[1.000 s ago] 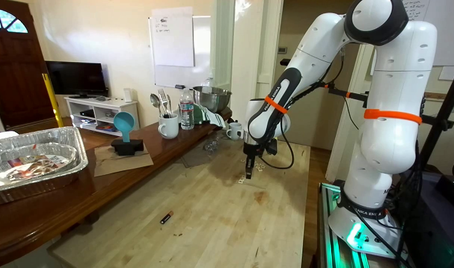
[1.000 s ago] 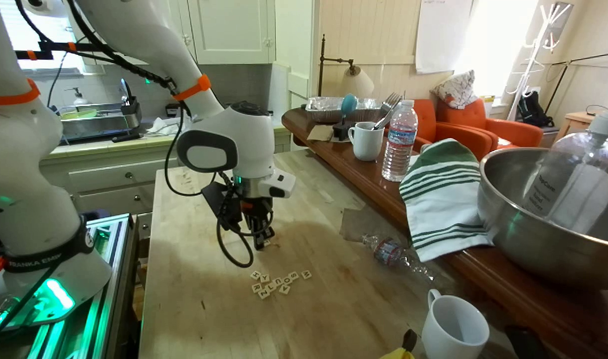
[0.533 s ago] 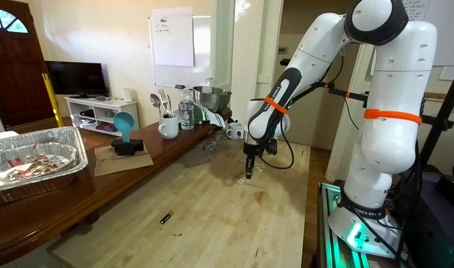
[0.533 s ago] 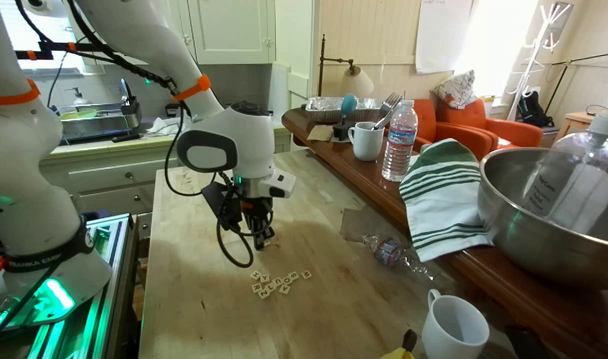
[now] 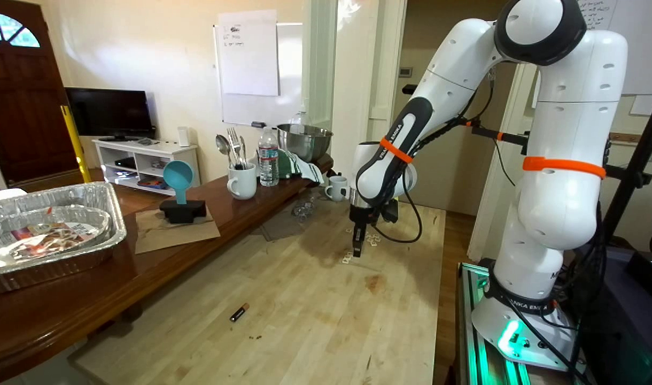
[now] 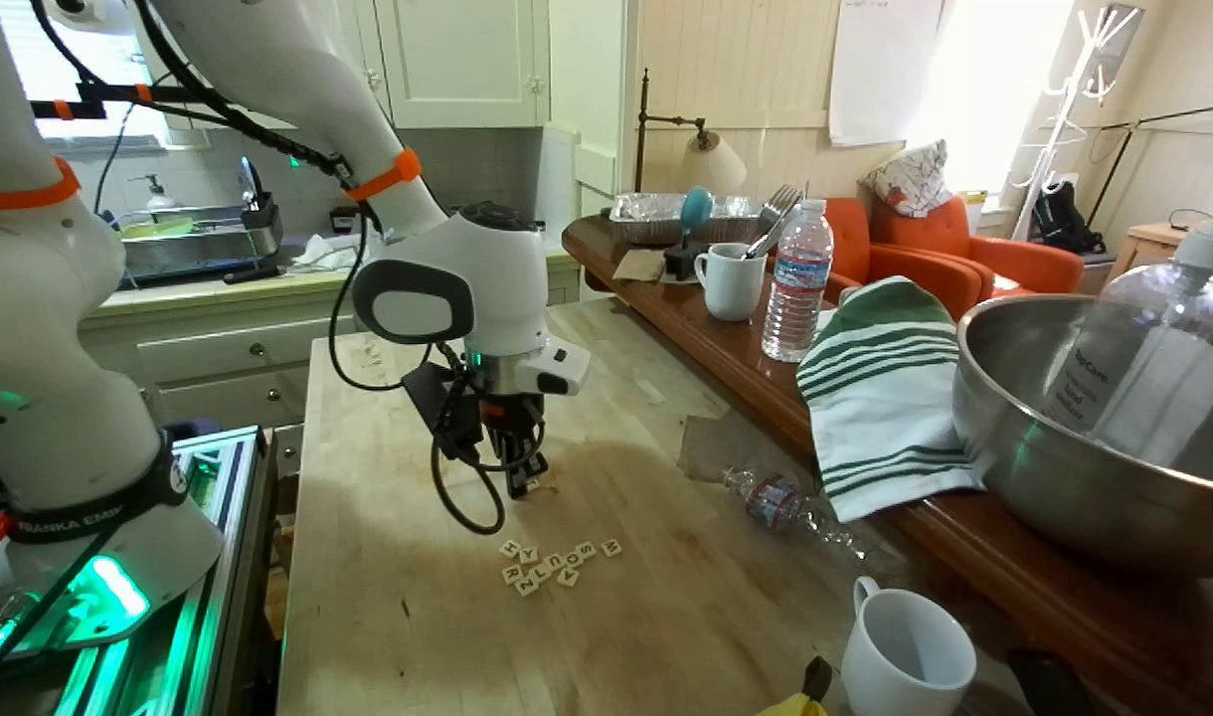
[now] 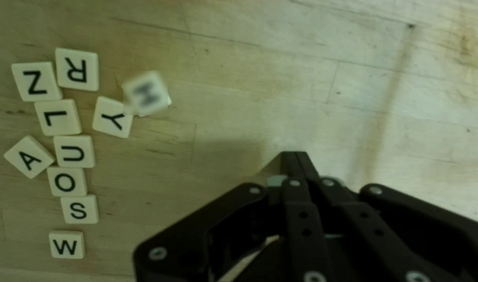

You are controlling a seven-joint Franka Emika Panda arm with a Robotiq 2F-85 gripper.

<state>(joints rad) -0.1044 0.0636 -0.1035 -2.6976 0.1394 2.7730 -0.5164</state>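
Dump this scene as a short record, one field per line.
gripper: shut, pointing down at the tabletop; contact with it unclear; no held object visible
nearest: pale tiles close to its tip in an exterior view, lettering too small to read
letter tiles: loose in the wrist view; A, L, O, R, S, U, Y legible, one blurred
also on tabletop: battery, crumpled plastic bottle, white mug
brown ledge: foil pan, mug of cutlery, upright water bottle, striped towel, steel bowl

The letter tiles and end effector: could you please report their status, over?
End effector shut, apparently holding nothing. Letter tiles face up, clustered nearby. Black cable looped alongside, possible snag.
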